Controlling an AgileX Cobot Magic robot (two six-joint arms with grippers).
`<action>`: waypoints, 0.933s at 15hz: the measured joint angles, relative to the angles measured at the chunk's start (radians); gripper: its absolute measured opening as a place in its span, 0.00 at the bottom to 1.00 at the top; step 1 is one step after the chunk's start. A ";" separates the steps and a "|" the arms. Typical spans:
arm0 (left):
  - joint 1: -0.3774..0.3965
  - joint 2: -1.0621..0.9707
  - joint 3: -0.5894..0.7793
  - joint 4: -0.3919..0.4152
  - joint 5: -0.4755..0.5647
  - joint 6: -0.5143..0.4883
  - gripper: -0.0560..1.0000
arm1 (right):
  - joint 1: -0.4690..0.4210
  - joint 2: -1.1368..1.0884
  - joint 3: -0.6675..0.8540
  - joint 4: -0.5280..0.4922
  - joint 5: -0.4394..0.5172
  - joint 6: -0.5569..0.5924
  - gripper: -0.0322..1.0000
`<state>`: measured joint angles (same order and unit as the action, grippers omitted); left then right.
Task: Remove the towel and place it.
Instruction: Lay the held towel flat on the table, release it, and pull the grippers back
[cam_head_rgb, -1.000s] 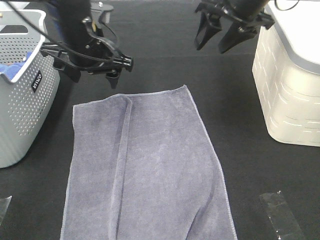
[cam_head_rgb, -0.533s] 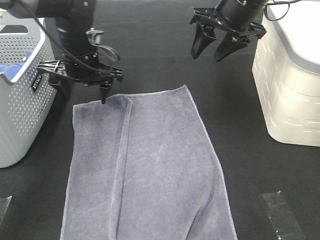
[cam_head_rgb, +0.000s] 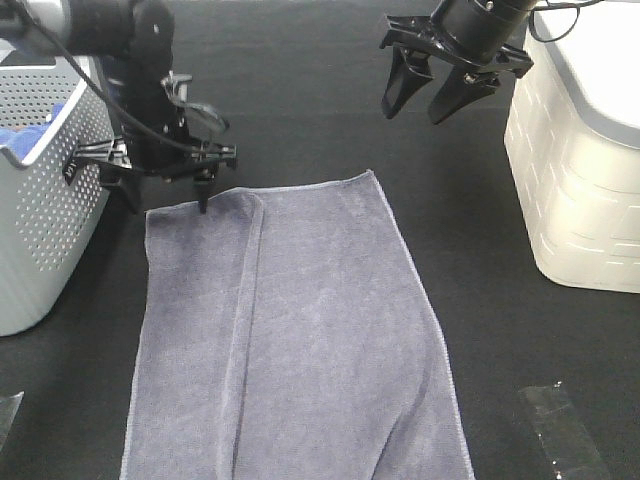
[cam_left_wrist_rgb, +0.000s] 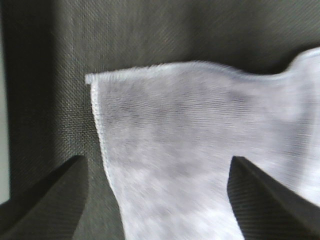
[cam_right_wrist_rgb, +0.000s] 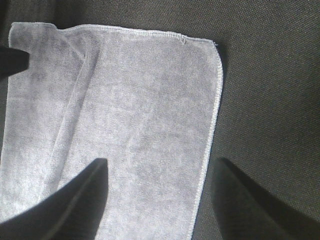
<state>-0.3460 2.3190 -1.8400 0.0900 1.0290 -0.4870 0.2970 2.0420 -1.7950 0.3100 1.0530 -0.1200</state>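
Observation:
The slate-grey towel (cam_head_rgb: 300, 330) lies flat on the black table, with a long fold ridge down its left part. My left gripper (cam_head_rgb: 166, 200) is open and low over the towel's far-left corner, one finger on either side of it. In the left wrist view the towel corner (cam_left_wrist_rgb: 200, 150) lies between the spread fingers of the left gripper (cam_left_wrist_rgb: 157, 162). My right gripper (cam_head_rgb: 415, 112) is open and empty, raised above the table beyond the towel's far-right corner. The right wrist view looks down on the towel (cam_right_wrist_rgb: 125, 125) between the open fingers of the right gripper (cam_right_wrist_rgb: 161, 165).
A grey perforated basket (cam_head_rgb: 40, 200) holding a bright blue cloth (cam_head_rgb: 25, 135) stands at the left, close to my left arm. A cream lidded bin (cam_head_rgb: 580, 170) stands at the right. A clear tape strip (cam_head_rgb: 560, 432) lies on the table at the front right.
My left gripper has moved left and down to the towel's far-left corner. My right gripper shifted slightly left and then held still. The towel has not moved.

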 joint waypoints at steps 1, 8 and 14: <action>0.000 0.011 0.000 0.016 0.000 0.000 0.74 | 0.000 0.000 0.000 0.000 0.000 0.000 0.59; 0.029 0.030 0.000 0.056 -0.041 0.000 0.74 | 0.000 0.000 0.000 0.000 0.001 -0.005 0.59; 0.030 0.082 -0.012 0.055 -0.052 0.000 0.63 | 0.000 0.000 0.000 0.000 0.001 -0.005 0.59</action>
<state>-0.3160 2.4010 -1.8520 0.1450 0.9770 -0.4870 0.2970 2.0420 -1.7950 0.3100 1.0540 -0.1250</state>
